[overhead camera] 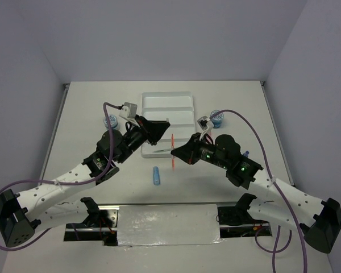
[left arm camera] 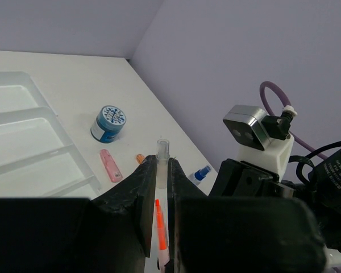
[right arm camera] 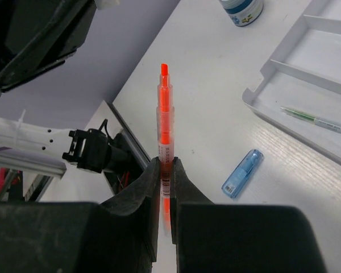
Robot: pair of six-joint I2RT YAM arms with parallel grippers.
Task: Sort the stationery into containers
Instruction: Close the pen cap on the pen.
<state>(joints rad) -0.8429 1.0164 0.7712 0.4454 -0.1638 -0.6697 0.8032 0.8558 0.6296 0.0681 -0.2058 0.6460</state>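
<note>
Right wrist: slim, perhaps translucent orange pen

My 2 pincers crowd the near end of the tray. The left pincer is clamped on a clear cap and the right pincer grips the orange pen, which juts between them, so little passes there. A grey-green pen lies in the nearest compartment; the 3 farther ones give room. 1 tub flanks the tray's left. A 2nd tub flanks its right, near a pink stick, orange stick and white-blue tube. A blue stick lies on the surface toward my bases.
</note>
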